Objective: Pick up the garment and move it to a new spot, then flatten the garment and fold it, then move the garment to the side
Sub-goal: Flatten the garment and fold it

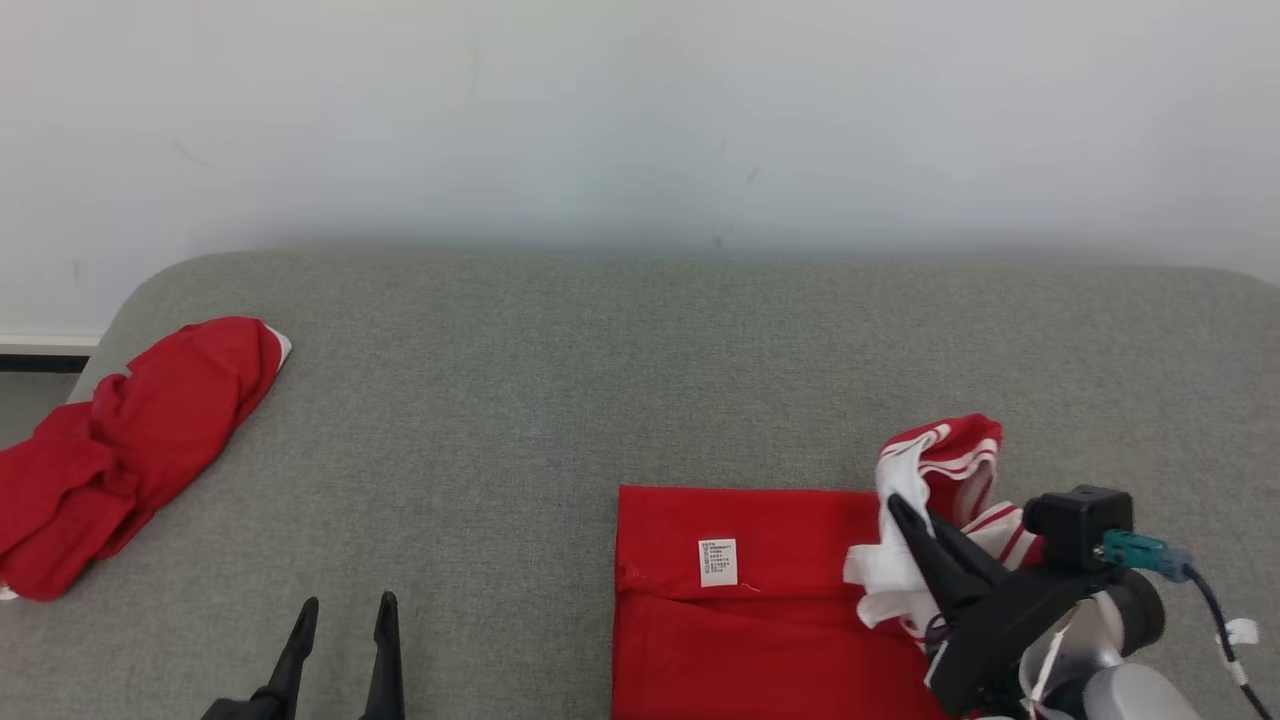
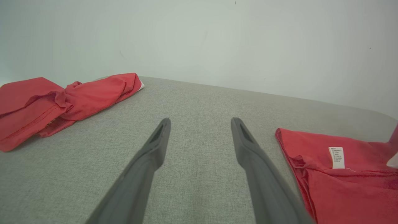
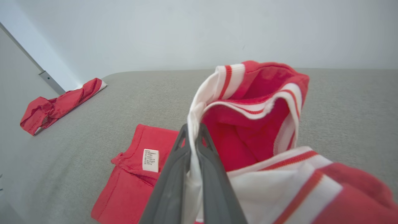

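Note:
The garment [image 1: 760, 610] is red with white striped trim and a white care label, lying at the front right of the grey surface. It also appears in the left wrist view [image 2: 342, 183] and the right wrist view [image 3: 248, 124]. My right gripper [image 1: 900, 510] [image 3: 192, 130] is shut on the garment's white striped edge, lifting that part into a bunch above the flat red panel. At the lower left my left gripper [image 1: 342, 612] [image 2: 200, 123] stands open over bare grey fabric, left of the garment, holding nothing.
A second red garment [image 1: 130, 440] [image 2: 62, 99] [image 3: 59, 104] lies crumpled at the far left edge of the grey cushioned surface [image 1: 560, 380]. A pale wall rises behind the surface. Bare grey fabric spans the middle and back.

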Controlling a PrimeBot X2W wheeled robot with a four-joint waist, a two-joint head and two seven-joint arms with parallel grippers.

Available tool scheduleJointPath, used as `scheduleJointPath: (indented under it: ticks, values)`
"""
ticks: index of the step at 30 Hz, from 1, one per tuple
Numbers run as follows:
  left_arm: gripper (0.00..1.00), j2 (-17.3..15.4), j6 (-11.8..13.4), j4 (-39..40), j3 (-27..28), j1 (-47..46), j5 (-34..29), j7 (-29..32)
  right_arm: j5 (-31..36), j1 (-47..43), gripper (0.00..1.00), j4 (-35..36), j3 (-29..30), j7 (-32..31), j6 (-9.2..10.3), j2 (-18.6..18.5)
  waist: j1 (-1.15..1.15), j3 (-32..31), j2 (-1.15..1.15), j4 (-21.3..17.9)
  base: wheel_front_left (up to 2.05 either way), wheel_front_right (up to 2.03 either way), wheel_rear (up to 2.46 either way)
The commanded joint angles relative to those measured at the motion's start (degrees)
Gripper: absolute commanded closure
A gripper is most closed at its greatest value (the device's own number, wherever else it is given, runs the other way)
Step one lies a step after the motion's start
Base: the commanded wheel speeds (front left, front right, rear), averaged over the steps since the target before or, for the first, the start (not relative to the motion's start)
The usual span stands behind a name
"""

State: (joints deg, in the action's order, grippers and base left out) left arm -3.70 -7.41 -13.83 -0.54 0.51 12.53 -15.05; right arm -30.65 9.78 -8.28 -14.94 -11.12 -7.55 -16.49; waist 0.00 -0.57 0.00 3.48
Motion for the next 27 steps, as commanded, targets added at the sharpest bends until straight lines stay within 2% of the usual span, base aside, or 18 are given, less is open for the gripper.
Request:
scheduleJointPath:
  ticks: [1,7,16,17,18,19,27]
  values:
    - [0.00,0.09,-0.09,-0.25,-0.36,-0.50,0.00,-0.18,0.58,-0.31,1.00,0.55,-0.56,-0.34,0.13,0.99,0.00,-0.05,0.00,0.99,0.00,0.00,0.00]
    - [0.00,0.17,-0.09,-1.16,-2.13,-1.40,-0.02,-0.18,1.43,1.41,1.00,-0.26,-3.78,-0.25,0.13,5.53,0.00,0.01,0.00,4.30,0.00,0.00,0.00]
    - [0.00,0.08,-0.09,-2.94,-5.16,-3.79,0.73,-0.18,2.61,5.17,1.00,-8.84,-5.90,2.83,0.13,9.93,0.00,1.20,0.00,8.89,0.00,0.00,0.00]
    - [0.00,0.02,-0.09,-3.12,-5.43,-4.00,0.78,-0.18,3.25,5.56,0.87,-9.96,-6.34,3.23,0.13,9.93,0.00,1.30,0.00,9.19,0.00,0.00,0.00]
    - [0.00,-0.07,-0.09,-3.29,-5.51,-4.06,0.83,-0.18,3.72,5.90,0.06,-10.78,-6.96,3.42,0.13,9.91,0.00,1.33,0.00,9.32,0.00,0.00,0.00]
    - [0.00,-0.14,-0.09,-3.45,-5.65,-4.07,0.88,-0.18,3.54,6.14,0.00,-11.55,-7.19,4.02,0.13,10.05,0.00,1.35,0.00,9.41,0.00,0.00,0.00]
    - [0.00,-0.40,-0.09,-3.73,-4.65,-2.65,0.90,-0.18,2.66,7.71,0.00,-10.69,-8.04,9.88,0.13,8.34,0.00,0.44,0.00,7.28,0.00,0.00,0.00]
